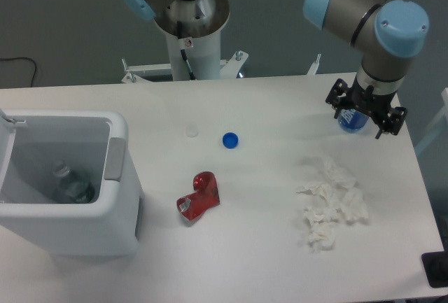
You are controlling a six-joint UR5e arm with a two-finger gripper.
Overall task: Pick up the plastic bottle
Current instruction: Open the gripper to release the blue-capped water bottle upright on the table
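While a clear bottle (70, 182) lies inside the white bin (115, 170), the gripper (365, 115) covers the plastic bottle (352, 122).

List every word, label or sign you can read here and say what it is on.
None is readable.
Sticker on the robot base: red-and-white, too small to read.
Label on the plastic bottle: mostly hidden behind the gripper.
Crushed red item: pale patch, blurred.
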